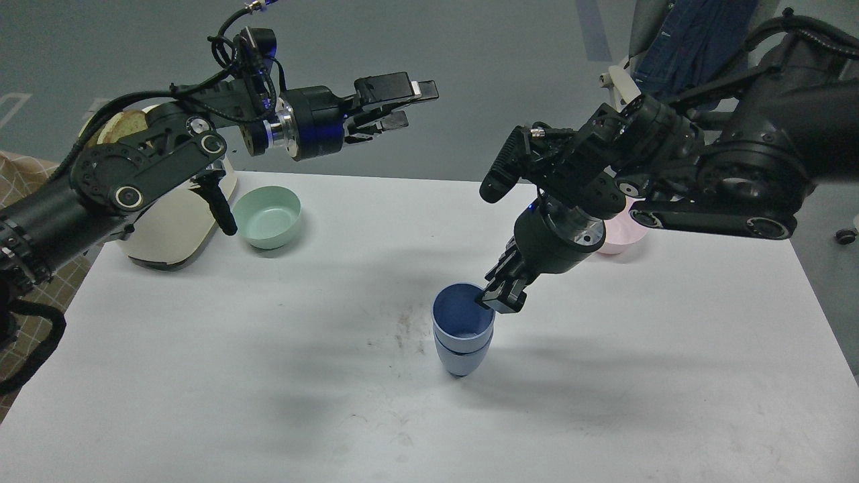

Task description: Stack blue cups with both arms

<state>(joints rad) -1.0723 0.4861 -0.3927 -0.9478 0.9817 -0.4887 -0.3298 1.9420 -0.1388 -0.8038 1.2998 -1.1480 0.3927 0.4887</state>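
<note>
Head view: right gripper (502, 295) on nested blue cups' (462, 329) rim.

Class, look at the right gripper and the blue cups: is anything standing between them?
Nothing visible does. The right gripper is at the rim of the upper of the two nested blue cups; whether it grips is unclear.

Head view, forward-down over table (201, 376)

Stacked cups (462, 339) stand mid-tabletop (268, 376), with the right tool (502, 297) at their rim blocking approach from the right. Front and left tabletop areas are open. Green bowl (268, 216) and white appliance (176, 228) obstruct the far-left corner; pink bowl (624, 238) obstructs far right.
</note>
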